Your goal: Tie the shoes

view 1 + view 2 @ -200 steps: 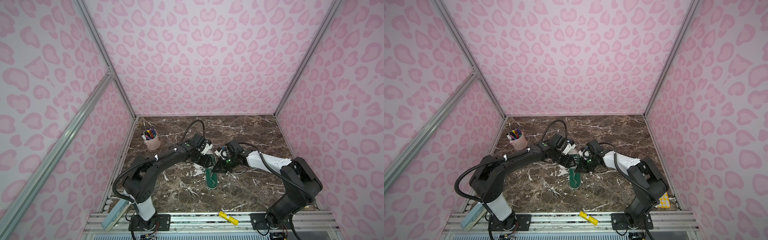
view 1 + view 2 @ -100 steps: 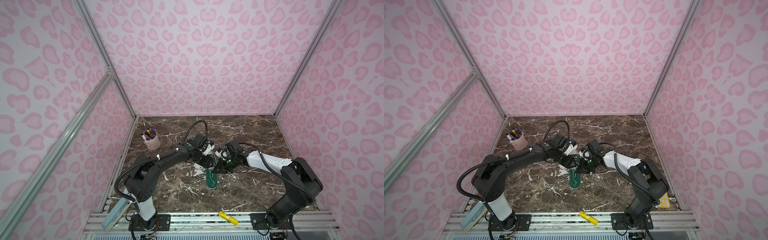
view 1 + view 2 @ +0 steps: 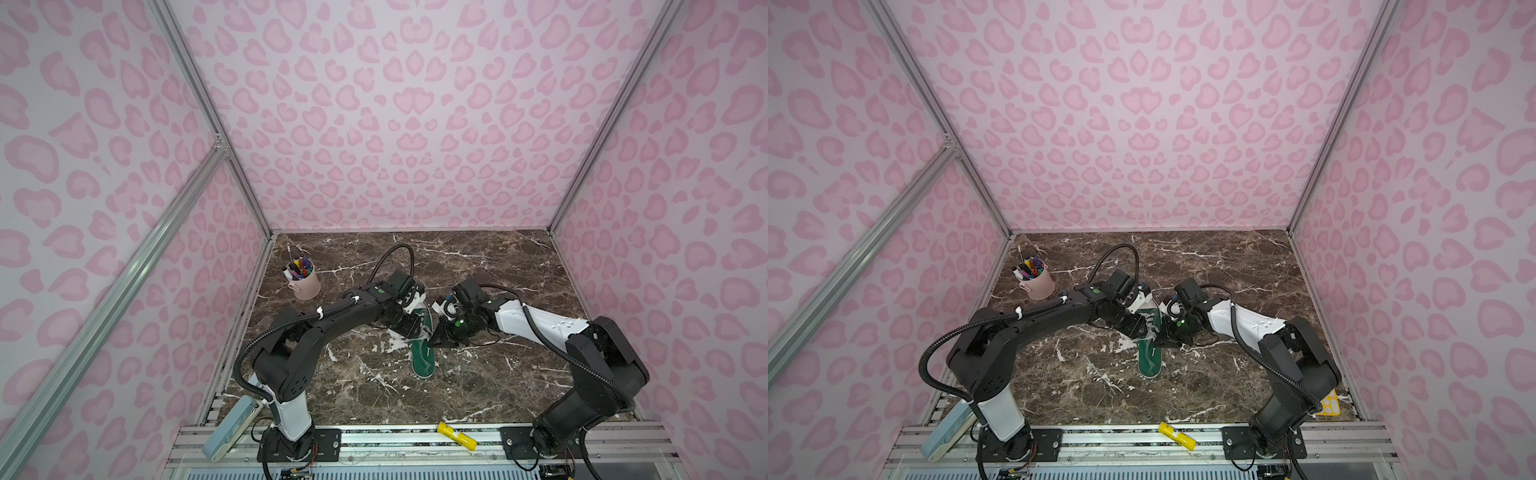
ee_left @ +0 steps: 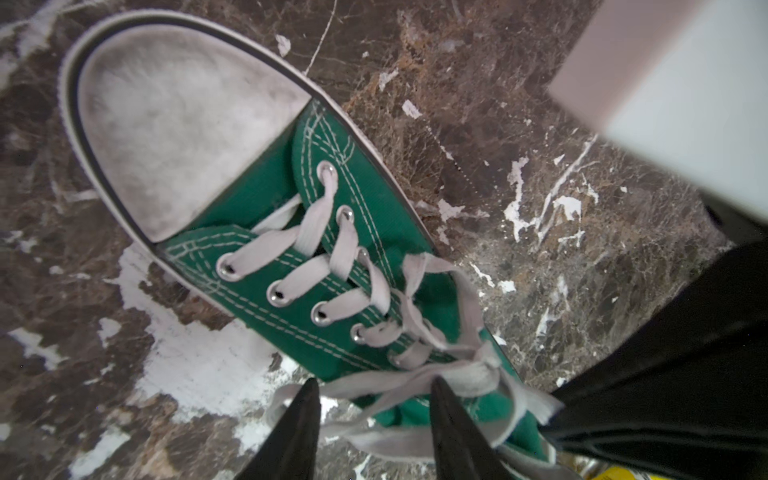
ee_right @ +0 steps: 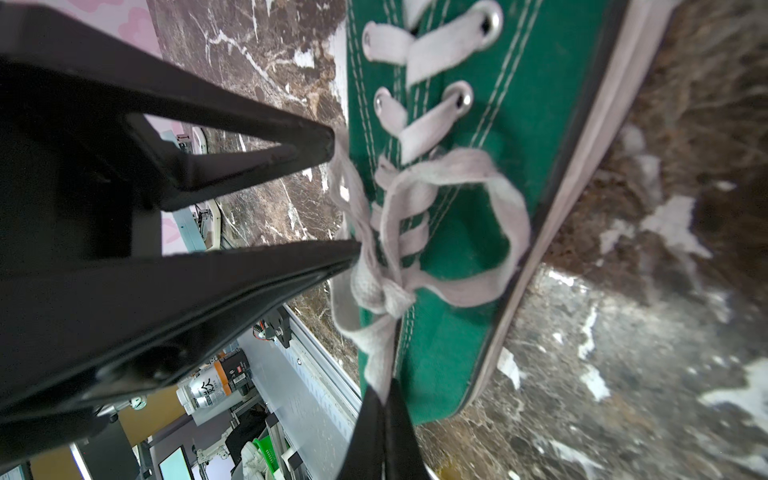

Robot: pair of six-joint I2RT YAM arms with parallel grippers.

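Centrally on the marble tabletop point(image 3: 498, 270) lies the green sneaker point(image 3: 424, 360) point(image 3: 1150, 362), flat on its sole, its heel end towards the front rail point(image 3: 374, 440) and its toe end tucked under the left arm's wrist. Both arms reach in over it from either side and meet above the lacing. The left wrist view shows the white toe cap point(image 4: 174, 124), the crossed off-white laces point(image 4: 316, 232) running through the metal eyelets, and a loose tangle of lace at the uppermost eyelets. The left gripper point(image 4: 374, 399) point(image 3: 411, 330) has its two black fingers point(image 4: 305, 419) spread, one on each side of a flat lace strand, and nothing is squeezed between them. In the right wrist view the right gripper point(image 5: 380, 401) point(image 3: 434, 341) has its fingers pressed together on a lace end that runs to a small knot point(image 5: 390, 295). A wide lace loop point(image 5: 505, 232) lies on the sneaker's green canvas side just beside it. In both top views the fingertips are too small to judge, though the two grippers appear nearly touching over the sneaker's middle. Well apart, near the back left corner, a pink cup point(image 3: 305, 286) point(image 3: 1038, 286) stands upright holding coloured markers point(image 3: 297, 266).
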